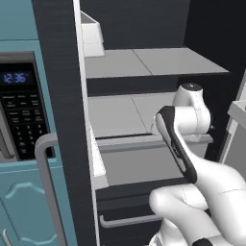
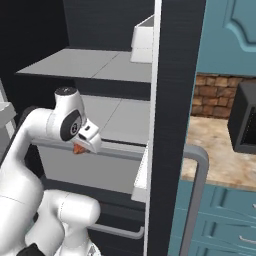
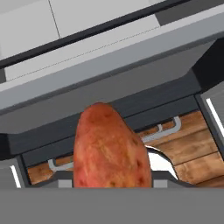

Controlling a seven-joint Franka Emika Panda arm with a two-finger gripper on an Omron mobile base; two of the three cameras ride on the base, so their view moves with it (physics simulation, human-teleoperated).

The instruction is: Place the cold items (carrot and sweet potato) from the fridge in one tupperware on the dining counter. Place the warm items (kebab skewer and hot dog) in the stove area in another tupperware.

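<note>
We face the open fridge (image 1: 144, 29), its pale shelves (image 1: 153, 62) stepping down to dark drawers with a silver handle (image 1: 129, 221); teal cabinets and a microwave (image 1: 19, 110) sit to the left, a beige worktop (image 2: 215, 150) and brick wall to the right. Our gripper (image 2: 78, 148) hangs just in front of the lower shelf's edge, clenched on the sweet potato (image 3: 110, 148), which rises reddish and speckled between the fingers in the hand view, above the drawers and the wooden floor (image 3: 188, 148).
</note>
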